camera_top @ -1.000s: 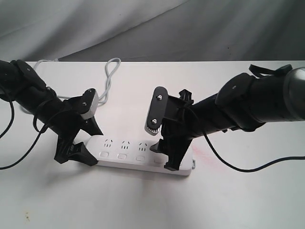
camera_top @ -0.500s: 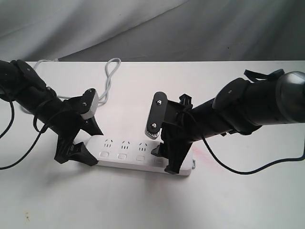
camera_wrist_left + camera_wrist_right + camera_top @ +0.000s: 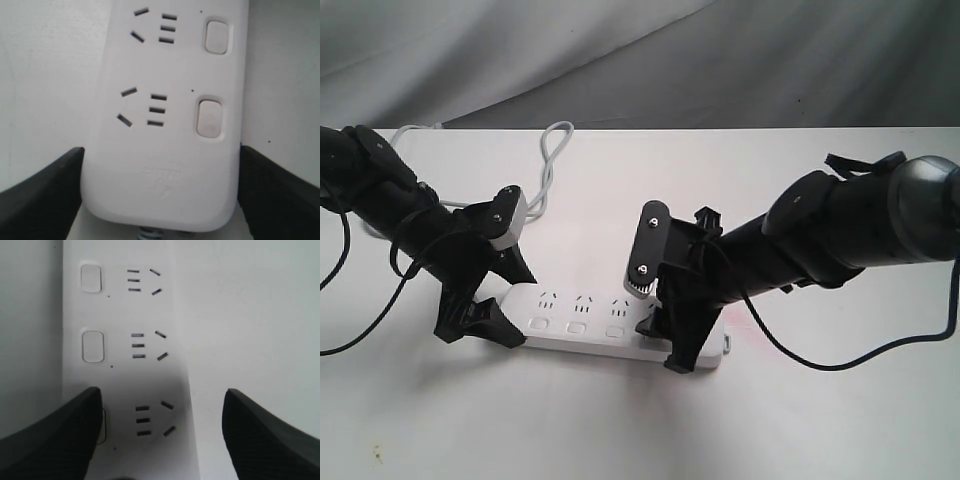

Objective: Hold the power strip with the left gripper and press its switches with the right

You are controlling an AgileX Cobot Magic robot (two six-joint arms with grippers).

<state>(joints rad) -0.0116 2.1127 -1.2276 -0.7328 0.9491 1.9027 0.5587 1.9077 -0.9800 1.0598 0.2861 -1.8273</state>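
White power strip lies mid-way across the desk, parallel to its near edge. The left tool clamps the strip's corded end. The right tool, jaws spread, straddles the other end, with one finger covering one of the switches. The grey cord loops toward the far edge.

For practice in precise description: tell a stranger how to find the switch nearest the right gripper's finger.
On the white table lies a long white power strip, one end clamped by the left gripper. The right gripper hangs open over the other end. The switch is the one half hidden under that gripper's dark finger; the neighbouring switches show fully.
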